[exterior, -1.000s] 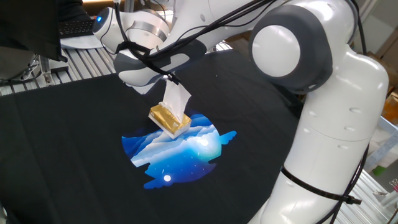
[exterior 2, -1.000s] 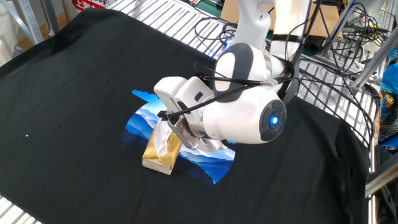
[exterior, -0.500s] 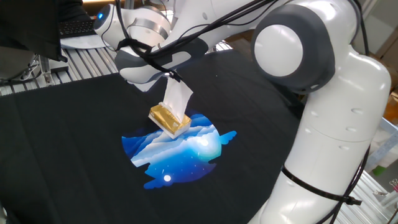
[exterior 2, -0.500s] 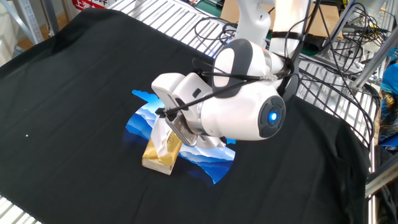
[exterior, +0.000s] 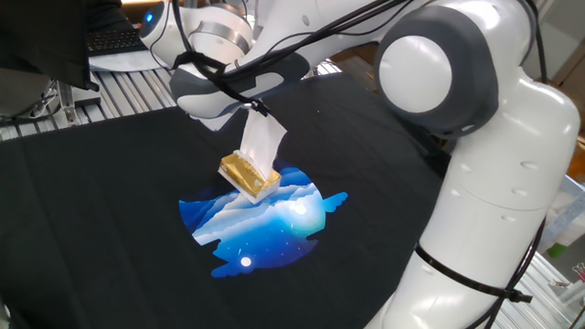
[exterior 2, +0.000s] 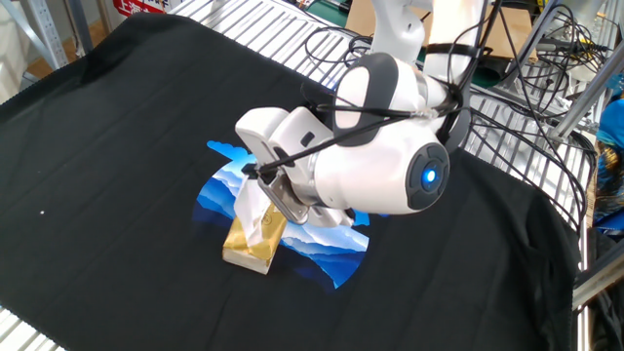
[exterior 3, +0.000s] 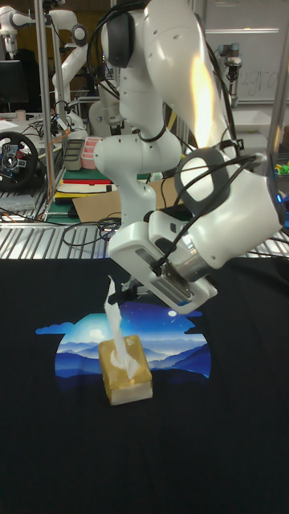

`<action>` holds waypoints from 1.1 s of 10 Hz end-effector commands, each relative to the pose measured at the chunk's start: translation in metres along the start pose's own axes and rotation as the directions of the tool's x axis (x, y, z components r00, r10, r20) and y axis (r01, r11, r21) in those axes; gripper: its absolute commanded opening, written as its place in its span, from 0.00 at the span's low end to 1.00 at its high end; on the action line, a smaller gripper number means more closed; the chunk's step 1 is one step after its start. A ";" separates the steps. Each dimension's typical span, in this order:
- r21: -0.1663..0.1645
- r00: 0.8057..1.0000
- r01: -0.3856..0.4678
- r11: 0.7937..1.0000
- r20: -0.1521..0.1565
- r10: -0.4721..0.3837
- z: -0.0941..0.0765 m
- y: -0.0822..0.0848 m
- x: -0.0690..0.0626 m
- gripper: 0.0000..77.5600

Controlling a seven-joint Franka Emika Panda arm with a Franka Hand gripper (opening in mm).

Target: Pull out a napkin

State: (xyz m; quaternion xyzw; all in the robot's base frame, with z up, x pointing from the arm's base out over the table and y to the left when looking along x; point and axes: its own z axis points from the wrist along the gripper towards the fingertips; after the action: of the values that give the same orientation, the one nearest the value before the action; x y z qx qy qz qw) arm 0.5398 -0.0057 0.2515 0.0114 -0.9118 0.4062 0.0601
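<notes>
Gripper [exterior 3: 114, 295] pinches the top of the napkin [exterior: 259, 146], fingers closed on it above the pack [exterior: 248, 175]. Napkin stretches upright from the pack's top slot to the fingers, lower end still inside the pack. Gold pack sits on the table, on the upper edge of the blue print [exterior: 265, 224] on a black cloth [exterior: 91, 210]. In the other fixed view the napkin [exterior 2: 255, 210] hangs under the gripper [exterior 2: 268, 185] over the pack [exterior 2: 252, 240]
</notes>
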 end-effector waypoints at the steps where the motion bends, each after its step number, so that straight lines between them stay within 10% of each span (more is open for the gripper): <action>1: -0.002 1.000 0.002 1.000 -0.003 -0.002 -0.006 -0.010 0.003 0.02; 11: -0.100 1.000 0.007 0.995 -0.007 -0.008 -0.008 -0.045 -0.001 0.02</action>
State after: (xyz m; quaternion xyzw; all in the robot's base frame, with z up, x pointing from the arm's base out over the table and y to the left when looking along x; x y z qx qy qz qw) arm 0.5435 -0.0295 0.2880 0.0107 -0.9304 0.3604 0.0663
